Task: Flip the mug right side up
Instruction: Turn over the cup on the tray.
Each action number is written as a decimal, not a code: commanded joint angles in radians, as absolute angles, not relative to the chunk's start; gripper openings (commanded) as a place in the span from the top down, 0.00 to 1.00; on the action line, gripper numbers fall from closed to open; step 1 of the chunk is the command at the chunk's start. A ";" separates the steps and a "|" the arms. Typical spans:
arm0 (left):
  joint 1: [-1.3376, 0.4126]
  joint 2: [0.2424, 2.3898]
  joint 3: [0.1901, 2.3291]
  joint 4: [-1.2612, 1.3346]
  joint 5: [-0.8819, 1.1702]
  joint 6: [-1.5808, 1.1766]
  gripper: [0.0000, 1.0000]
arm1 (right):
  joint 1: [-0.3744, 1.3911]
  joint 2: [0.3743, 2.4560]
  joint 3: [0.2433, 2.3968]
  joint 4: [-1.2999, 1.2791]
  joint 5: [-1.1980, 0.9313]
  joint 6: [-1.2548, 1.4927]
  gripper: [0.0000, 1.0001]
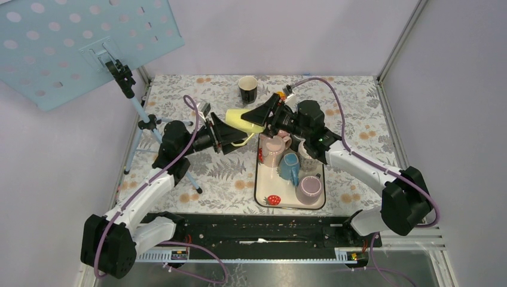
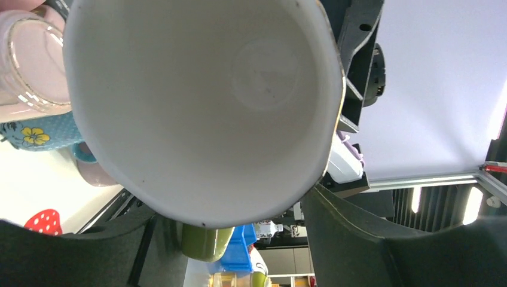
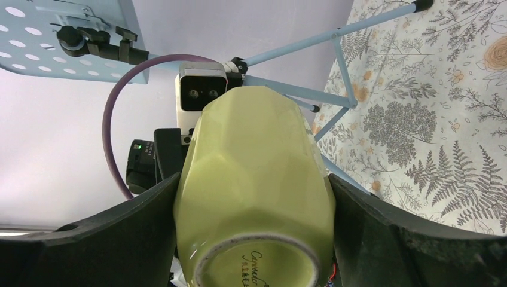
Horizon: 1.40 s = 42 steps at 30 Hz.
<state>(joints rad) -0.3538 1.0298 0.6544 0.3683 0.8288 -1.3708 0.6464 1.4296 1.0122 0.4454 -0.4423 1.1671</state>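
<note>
The yellow-green mug [image 1: 245, 119] hangs on its side in the air above the flowered tabletop, just left of the tray. Its white mouth [image 2: 203, 107] faces the left wrist camera, and its base [image 3: 257, 263] faces the right wrist camera. My right gripper [image 1: 269, 113] [image 3: 254, 179] is shut on the mug's body, one finger on each side. My left gripper [image 1: 234, 133] [image 2: 227, 203] has come in from the left, its fingers open on either side of the handle. The handle [image 1: 239, 142] points toward the near side.
A white tray [image 1: 263, 200] to the right holds a pink mug [image 1: 274, 149], a blue mug [image 1: 291, 167] and a lilac mug [image 1: 309, 188]. A dark mug [image 1: 248, 88] stands at the back. A blue tripod [image 1: 143, 122] carrying a perforated board [image 1: 78, 42] stands left.
</note>
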 commanded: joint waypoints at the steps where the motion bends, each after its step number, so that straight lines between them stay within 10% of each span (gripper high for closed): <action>1: -0.350 1.025 0.634 0.567 0.811 -1.459 0.36 | 0.644 1.342 0.995 0.655 -0.415 1.220 0.86; 32: -0.420 1.054 0.552 0.679 0.703 -1.530 0.57 | 0.709 1.333 0.911 0.733 -0.230 1.202 0.91; 42: -0.420 1.058 0.540 0.711 0.694 -1.543 0.85 | 0.719 1.333 0.887 0.748 -0.208 1.196 0.92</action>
